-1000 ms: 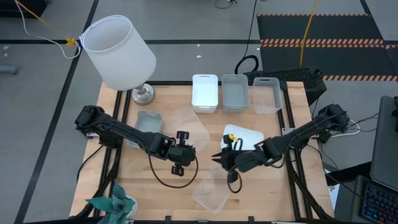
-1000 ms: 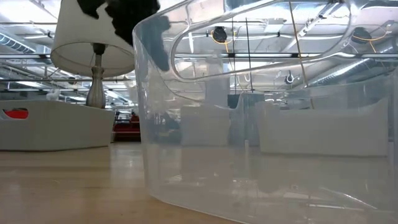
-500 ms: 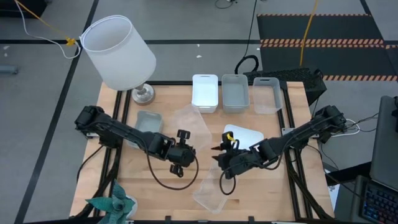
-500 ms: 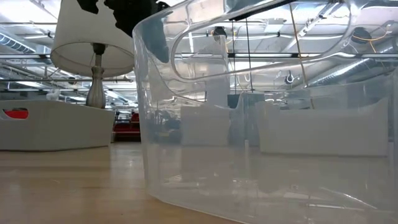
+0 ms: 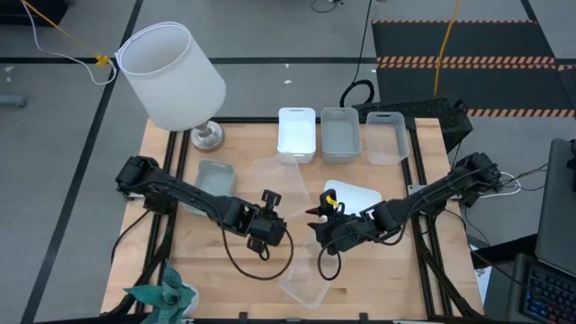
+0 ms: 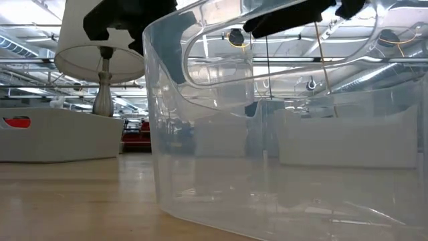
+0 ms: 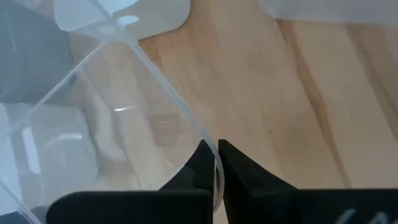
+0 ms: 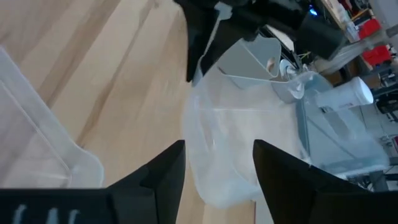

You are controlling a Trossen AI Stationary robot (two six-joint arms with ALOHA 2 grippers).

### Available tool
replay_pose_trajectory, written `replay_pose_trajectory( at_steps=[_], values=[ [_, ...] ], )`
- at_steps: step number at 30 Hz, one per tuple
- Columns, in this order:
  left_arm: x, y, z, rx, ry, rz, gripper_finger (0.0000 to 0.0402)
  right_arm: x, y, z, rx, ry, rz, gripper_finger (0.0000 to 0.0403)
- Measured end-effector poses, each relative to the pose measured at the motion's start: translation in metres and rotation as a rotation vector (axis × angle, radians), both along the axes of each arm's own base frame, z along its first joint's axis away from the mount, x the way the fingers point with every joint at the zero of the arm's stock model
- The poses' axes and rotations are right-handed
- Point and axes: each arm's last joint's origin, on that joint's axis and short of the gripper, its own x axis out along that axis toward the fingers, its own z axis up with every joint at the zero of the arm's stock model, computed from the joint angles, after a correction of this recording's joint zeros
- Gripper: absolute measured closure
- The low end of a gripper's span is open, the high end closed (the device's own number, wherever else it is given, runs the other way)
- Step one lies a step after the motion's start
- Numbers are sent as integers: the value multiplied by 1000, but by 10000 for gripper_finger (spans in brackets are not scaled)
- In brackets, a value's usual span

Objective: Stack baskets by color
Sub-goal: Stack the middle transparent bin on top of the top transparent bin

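Pinching the thin rim of a clear basket (image 7: 155, 81) with the left gripper (image 7: 216, 165), fingers clenched tight on the wall. Placed that gripper (image 5: 270, 202) mid-table, reaching toward the right, with the clear basket (image 5: 279, 178) just beyond it. Looked tilted there, perhaps with one edge off the wood, though hard to judge from above. Found the right gripper (image 5: 316, 219) just right of that basket, released, fingers part open (image 8: 163, 169) and nothing between them. Pointed left toward the clear basket (image 8: 230, 143) and the other gripper's clamped tip (image 8: 198, 43). Saw a white basket (image 5: 358, 195) under the right arm, right of centre, partly covered by it. Counted three baskets in a row along the far edge of the table (image 5: 180, 261): far white basket (image 5: 297, 135), far grey basket (image 5: 340, 135) and far clear basket (image 5: 385, 137), side by side. Noted a left grey basket (image 5: 214, 176) beside the left arm, and a near clear basket (image 5: 306, 281) at the near edge, apart from both grippers. Filled most of the low view with that near clear basket (image 6: 281, 147). Kept a lamp (image 5: 171, 76) at the far left corner.
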Motion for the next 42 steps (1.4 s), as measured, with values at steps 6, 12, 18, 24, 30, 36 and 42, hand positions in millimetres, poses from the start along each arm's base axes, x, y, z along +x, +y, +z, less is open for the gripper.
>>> replay_pose_trajectory(
  at_steps=[6,12,18,24,30,36,42],
  values=[
    [1,-1,1,24,-8,-33,397,0,-7,-13,-33,10,4,232],
    [1,-1,1,25,-9,-33,390,0,-11,-23,-77,-5,32,234],
    [1,-1,1,25,-9,-33,396,4,-9,-24,-103,-56,62,234],
    [2,-1,1,27,-12,-40,389,4,-10,-24,-107,-68,26,234],
    [2,-1,1,35,-14,-53,393,6,-15,-26,-110,-63,-12,234],
    [3,-1,1,38,-19,-51,389,9,-18,-35,-127,-16,-19,234],
    [2,-1,1,41,-15,-52,391,7,-19,-36,-138,5,-16,235]
  ],
)
